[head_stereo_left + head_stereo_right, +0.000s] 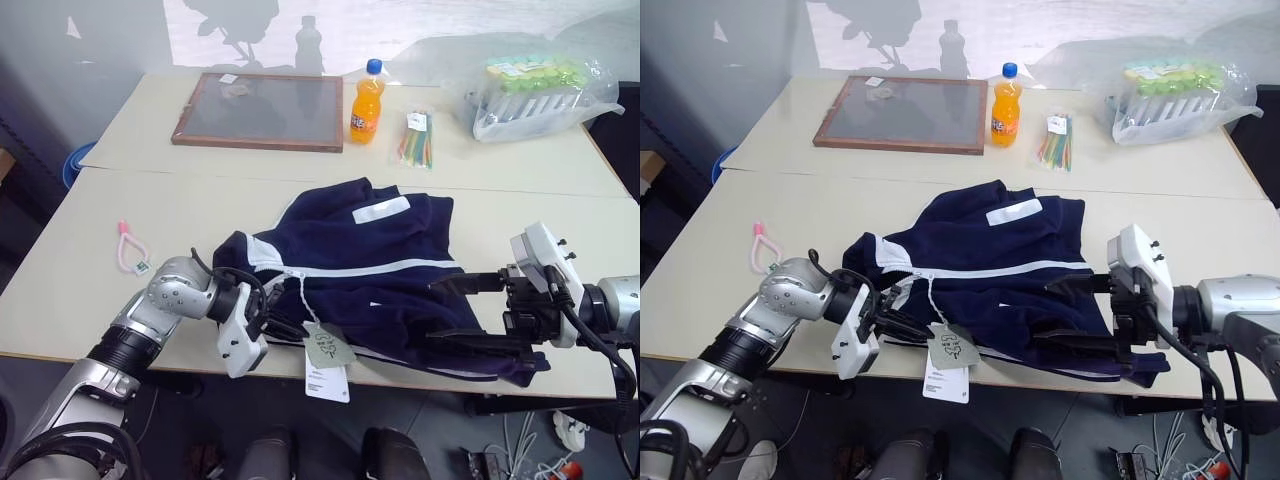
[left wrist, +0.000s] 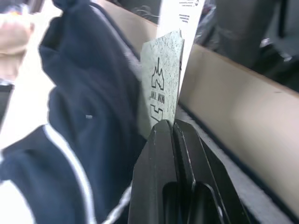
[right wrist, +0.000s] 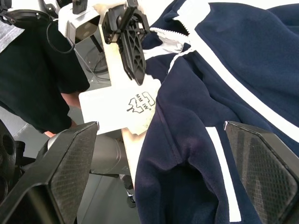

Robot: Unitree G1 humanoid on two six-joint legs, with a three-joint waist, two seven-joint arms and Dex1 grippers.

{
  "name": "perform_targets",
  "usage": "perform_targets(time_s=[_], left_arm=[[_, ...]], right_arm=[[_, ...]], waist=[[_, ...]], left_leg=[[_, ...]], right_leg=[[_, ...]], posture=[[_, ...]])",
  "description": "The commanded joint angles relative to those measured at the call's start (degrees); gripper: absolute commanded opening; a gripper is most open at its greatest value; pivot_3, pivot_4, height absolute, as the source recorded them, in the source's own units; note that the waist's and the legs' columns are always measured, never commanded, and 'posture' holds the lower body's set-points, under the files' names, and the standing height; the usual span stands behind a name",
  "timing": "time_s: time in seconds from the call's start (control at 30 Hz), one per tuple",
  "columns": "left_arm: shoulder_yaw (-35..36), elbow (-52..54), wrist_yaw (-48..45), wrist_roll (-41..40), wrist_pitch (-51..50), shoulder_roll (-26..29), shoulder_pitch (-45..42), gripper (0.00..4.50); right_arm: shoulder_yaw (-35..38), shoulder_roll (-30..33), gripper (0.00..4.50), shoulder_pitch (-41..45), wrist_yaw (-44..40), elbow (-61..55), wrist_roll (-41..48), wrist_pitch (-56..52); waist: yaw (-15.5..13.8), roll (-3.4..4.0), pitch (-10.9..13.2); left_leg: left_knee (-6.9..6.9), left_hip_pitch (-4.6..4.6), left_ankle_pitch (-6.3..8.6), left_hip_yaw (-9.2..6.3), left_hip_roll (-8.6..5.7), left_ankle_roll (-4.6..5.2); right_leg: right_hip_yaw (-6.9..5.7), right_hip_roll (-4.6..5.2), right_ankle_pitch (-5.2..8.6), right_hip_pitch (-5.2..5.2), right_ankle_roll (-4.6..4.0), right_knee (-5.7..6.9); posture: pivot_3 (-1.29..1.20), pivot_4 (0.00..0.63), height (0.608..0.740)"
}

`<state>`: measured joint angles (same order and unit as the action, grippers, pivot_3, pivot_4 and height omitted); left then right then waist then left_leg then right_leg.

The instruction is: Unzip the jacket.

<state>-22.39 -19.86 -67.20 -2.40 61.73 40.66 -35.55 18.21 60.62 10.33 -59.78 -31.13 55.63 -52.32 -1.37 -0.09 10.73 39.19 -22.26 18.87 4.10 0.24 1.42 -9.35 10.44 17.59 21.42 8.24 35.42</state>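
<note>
The navy jacket (image 1: 380,260) with white stripes lies crumpled on the table near its front edge, collar and white zipper (image 1: 290,272) toward my left. A grey-green hang tag (image 1: 328,347) and a white tag (image 1: 327,383) dangle on a string over the table edge. My left gripper (image 1: 292,330) is shut beside the collar, its tips (image 2: 169,125) pinching the grey-green tag's lower edge. My right gripper (image 1: 465,313) stands open over the jacket's right side, one finger above the fabric and one near its hem.
At the back stand an orange soda bottle (image 1: 367,102), a wood-framed board (image 1: 262,110), a pack of coloured sticks (image 1: 417,138) and a plastic bag of goods (image 1: 535,95). A small pink item (image 1: 130,250) lies at the left. The table's front edge (image 1: 120,350) runs under my left arm.
</note>
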Motion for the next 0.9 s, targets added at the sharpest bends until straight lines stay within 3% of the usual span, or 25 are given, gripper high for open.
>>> perform_targets(time_s=[0.03,0.2,0.57,0.73,0.9], left_arm=[[2.1,-1.2,2.9,-2.2,5.4,0.4,-1.1,0.03],[2.7,-1.5,5.7,-6.9,8.2,0.7,-1.2,0.03],[9.0,-3.1,14.4,-6.8,10.9,0.5,1.2,0.03],[13.0,-3.1,19.9,-5.7,3.8,-2.0,0.2,0.03],[13.5,-3.8,26.6,4.5,-11.9,-7.7,-5.1,0.03]], right_arm=[[1.0,1.2,4.50,0.0,-0.8,0.0,0.0,0.8],[1.2,1.4,4.50,0.0,-1.2,0.5,-0.9,1.0],[2.3,2.1,4.50,-2.0,-2.0,1.2,-2.6,1.8],[1.8,2.1,4.50,-1.8,-2.1,1.7,-3.2,2.3],[0.7,1.9,4.50,-0.5,-2.0,2.3,-3.6,2.7]], waist=[[0.0,0.00,0.0],[0.0,0.00,0.0],[0.0,0.00,0.0],[-0.1,0.00,0.0],[-0.3,-0.06,0.0]], left_leg=[[0.00,0.00,0.00,0.00,0.00,0.00],[0.00,0.00,0.00,-0.01,0.00,0.00],[0.00,0.00,0.00,-0.01,0.00,0.00],[0.00,0.00,0.00,-0.01,-0.01,0.00],[0.01,-0.02,-0.01,-0.04,-0.09,0.01]], right_leg=[[0.00,0.00,0.00,0.00,0.00,0.00],[0.00,0.01,0.00,0.00,0.00,0.00],[0.00,0.01,0.00,0.00,0.00,0.00],[0.00,0.01,0.00,0.00,0.01,0.01],[-0.06,0.02,-0.02,-0.06,0.04,-0.02]], posture=[[0.00,0.150,0.740],[0.00,0.150,0.740],[0.00,0.150,0.740],[0.00,0.150,0.740],[0.00,0.150,0.740]])
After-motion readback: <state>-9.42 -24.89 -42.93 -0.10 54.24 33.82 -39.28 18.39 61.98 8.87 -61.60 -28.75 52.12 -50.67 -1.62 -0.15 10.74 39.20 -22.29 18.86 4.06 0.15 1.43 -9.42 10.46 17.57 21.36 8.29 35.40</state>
